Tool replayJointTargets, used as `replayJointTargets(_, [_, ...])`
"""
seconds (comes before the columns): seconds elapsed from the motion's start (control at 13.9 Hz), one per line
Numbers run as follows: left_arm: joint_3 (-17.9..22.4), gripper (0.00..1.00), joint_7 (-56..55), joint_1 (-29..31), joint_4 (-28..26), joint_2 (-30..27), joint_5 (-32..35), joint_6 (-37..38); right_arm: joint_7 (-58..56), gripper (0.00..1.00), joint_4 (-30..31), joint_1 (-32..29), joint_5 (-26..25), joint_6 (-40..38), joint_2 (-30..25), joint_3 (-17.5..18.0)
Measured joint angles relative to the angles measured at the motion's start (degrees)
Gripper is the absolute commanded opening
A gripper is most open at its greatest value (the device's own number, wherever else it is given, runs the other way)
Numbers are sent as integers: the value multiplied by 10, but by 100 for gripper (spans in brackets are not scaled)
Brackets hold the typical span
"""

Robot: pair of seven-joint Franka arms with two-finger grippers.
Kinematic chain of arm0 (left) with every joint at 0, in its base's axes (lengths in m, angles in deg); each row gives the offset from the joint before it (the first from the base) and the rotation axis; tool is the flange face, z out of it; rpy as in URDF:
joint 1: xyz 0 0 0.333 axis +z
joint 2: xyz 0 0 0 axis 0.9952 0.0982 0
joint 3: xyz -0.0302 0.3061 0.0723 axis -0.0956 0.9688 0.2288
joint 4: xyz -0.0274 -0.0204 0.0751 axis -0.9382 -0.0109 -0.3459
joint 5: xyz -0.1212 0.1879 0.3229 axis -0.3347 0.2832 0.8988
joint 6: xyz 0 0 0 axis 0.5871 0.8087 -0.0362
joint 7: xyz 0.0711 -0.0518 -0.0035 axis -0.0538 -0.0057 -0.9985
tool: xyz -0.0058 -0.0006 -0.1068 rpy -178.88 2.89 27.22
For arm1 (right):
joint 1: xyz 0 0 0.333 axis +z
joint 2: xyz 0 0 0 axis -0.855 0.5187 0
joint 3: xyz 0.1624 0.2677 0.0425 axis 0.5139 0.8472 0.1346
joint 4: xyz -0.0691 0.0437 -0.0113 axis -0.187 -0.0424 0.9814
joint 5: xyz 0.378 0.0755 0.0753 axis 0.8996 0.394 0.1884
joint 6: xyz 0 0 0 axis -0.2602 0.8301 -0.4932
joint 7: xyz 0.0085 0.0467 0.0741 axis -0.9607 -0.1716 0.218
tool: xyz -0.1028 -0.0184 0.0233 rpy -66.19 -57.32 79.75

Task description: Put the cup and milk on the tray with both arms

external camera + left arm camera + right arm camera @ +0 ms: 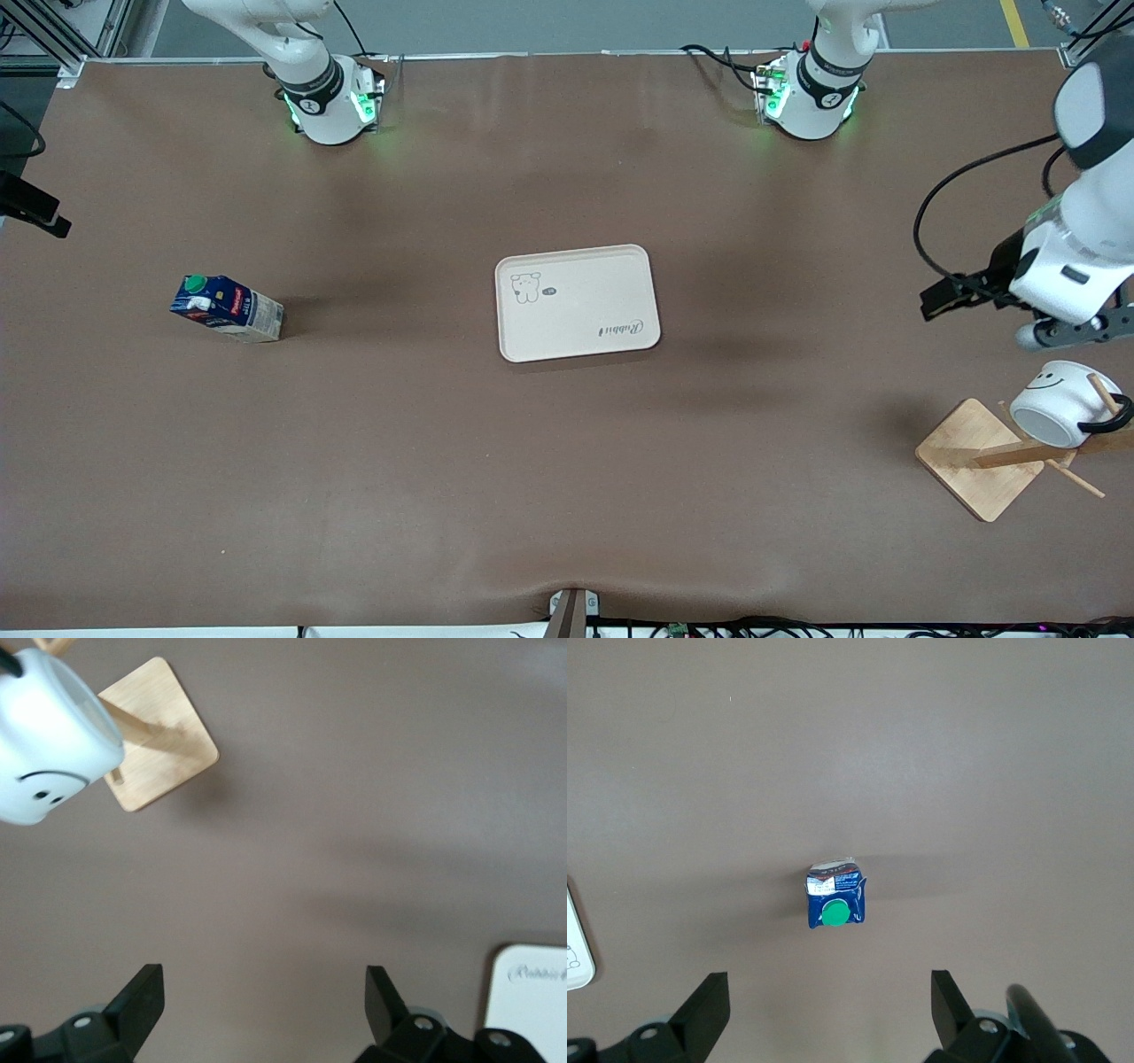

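The cup (1063, 406) hangs tilted on a peg of a wooden rack at the left arm's end of the table; it also shows in the left wrist view (44, 744). My left gripper (1076, 330) is up in the air off to the side of the cup, toward the tray, open and empty (264, 1010). The milk (229, 308) stands on the table toward the right arm's end. My right gripper (830, 1010) is high over the milk (835, 896), open and empty; its fingers show at the front view's left edge. The cream tray (576, 332) lies empty at the table's middle.
The rack's square wooden base (979, 456) and slanted pegs stand under the cup, near the table's edge. My right gripper's black fingers jut in at the right arm's end. Brown table surface lies between the tray and both objects.
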Motion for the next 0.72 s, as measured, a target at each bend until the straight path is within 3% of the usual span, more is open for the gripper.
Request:
replayJointTargets(0.36, [0, 100, 48, 54, -138, -62, 4, -148, 0, 100, 0, -6, 4, -2, 0, 0])
replayJointTargets(0.57, [0, 100, 208, 130, -184, -105, -4, -187, 0, 100, 0, -6, 4, -3, 0, 0])
replayJointTargets(0.72, [2, 100, 334, 188, -202, -112, -57, -210, 0, 100, 0, -6, 4, -3, 0, 0])
